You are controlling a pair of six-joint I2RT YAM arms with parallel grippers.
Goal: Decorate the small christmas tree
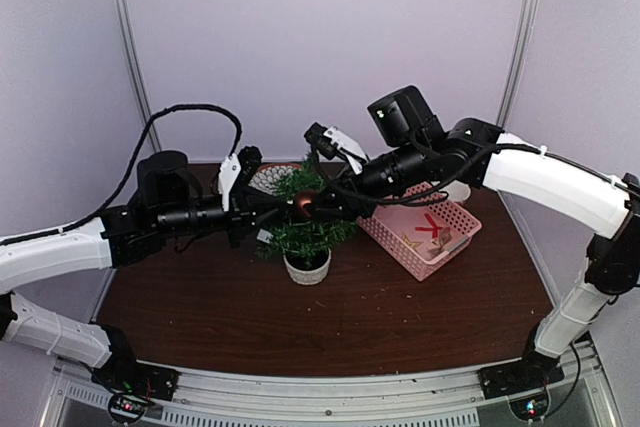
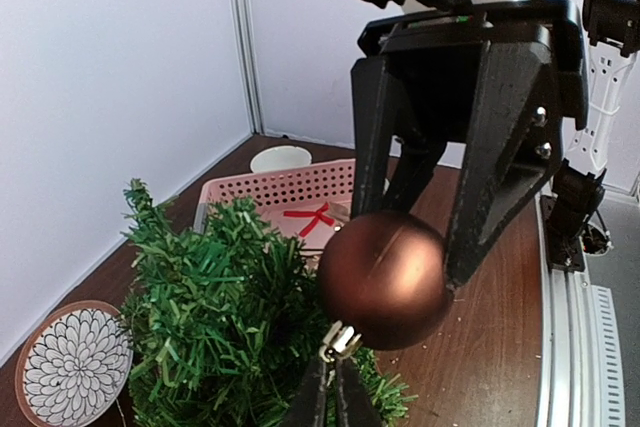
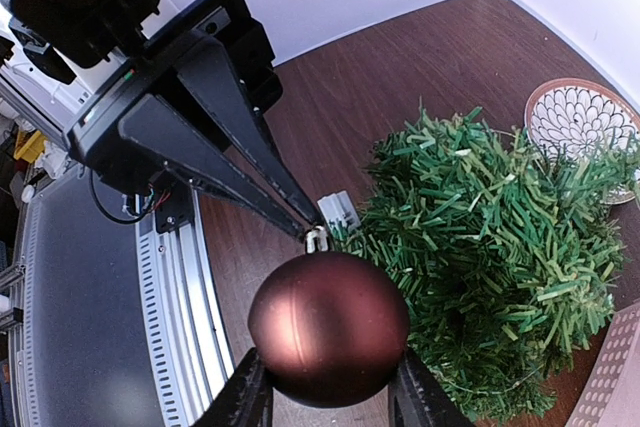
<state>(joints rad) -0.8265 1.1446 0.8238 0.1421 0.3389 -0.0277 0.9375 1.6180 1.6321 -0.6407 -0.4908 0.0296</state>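
From above, the small christmas tree (image 1: 300, 237) is standing upright in its whitish pot (image 1: 307, 269) on the dark wooden table (image 1: 400, 327), and a brown ball (image 1: 303, 206) is held between the two grippers in front of the tree's upper branches. The left gripper (image 1: 283, 209) is reaching the ball from the tree's left-arm side and the right gripper (image 1: 322, 209) from the opposite side. A pink basket (image 1: 395, 245) is sitting just beside the tree on the right-arm side, holding a red ribbon bow (image 1: 432, 227) and some pale pieces too small to tell. A white cup (image 1: 456, 191) is standing beyond the basket, farther from the tree, its inside hidden. A petal-patterned plate (image 1: 270, 178) is lying just behind the tree. In the left wrist view, the left fingers are pinching closed on the ball's silver cap (image 2: 340, 339) just beside the tree's top, while the right fingers are straddling the ball. In the right wrist view, the right fingers are pressing on both sides of the ball, clasping it beside the tree. A small white block (image 3: 338, 212) is sticking out at the tree's edge, too small to show any writing
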